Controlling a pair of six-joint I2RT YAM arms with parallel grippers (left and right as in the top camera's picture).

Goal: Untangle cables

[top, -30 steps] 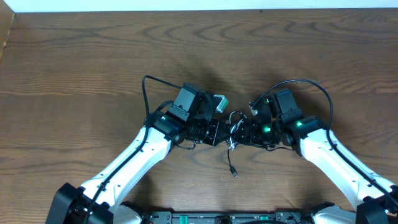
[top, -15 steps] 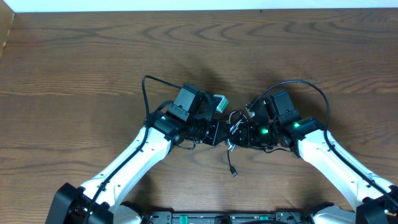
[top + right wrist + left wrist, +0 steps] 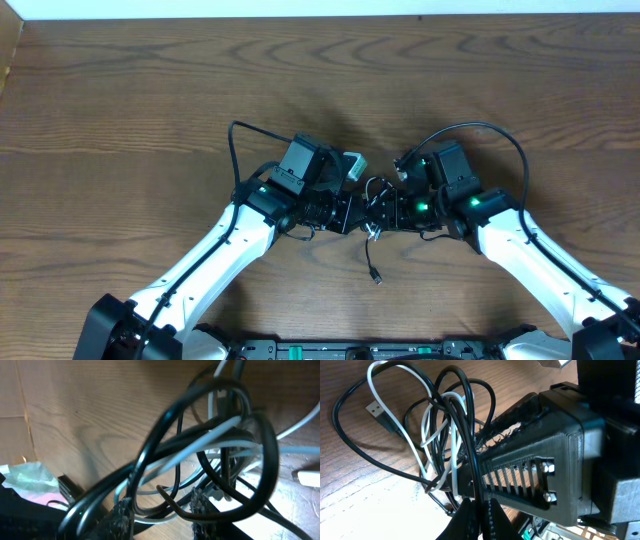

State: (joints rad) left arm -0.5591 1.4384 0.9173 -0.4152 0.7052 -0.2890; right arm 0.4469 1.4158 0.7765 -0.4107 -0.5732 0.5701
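brown wood counter (image 3: 120, 120) | cables (image 3: 374, 205): white-and-black tangle right at the tip of left fingers (image 3: 463, 520) | plug end (image 3: 376, 277): trails on counter near left fingers | left fingers: clenched on black cord (image 3: 470, 460) | right fingers (image 3: 121, 516): opposite left fingers, part-spread, cords between them, cannot tell if grasping

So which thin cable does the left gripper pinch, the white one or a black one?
A thin black cable: it runs down into the shut left gripper, while the thin white cable loops free beside it.

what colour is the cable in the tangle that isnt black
White. The white cable shows best in the left wrist view, among black cables.
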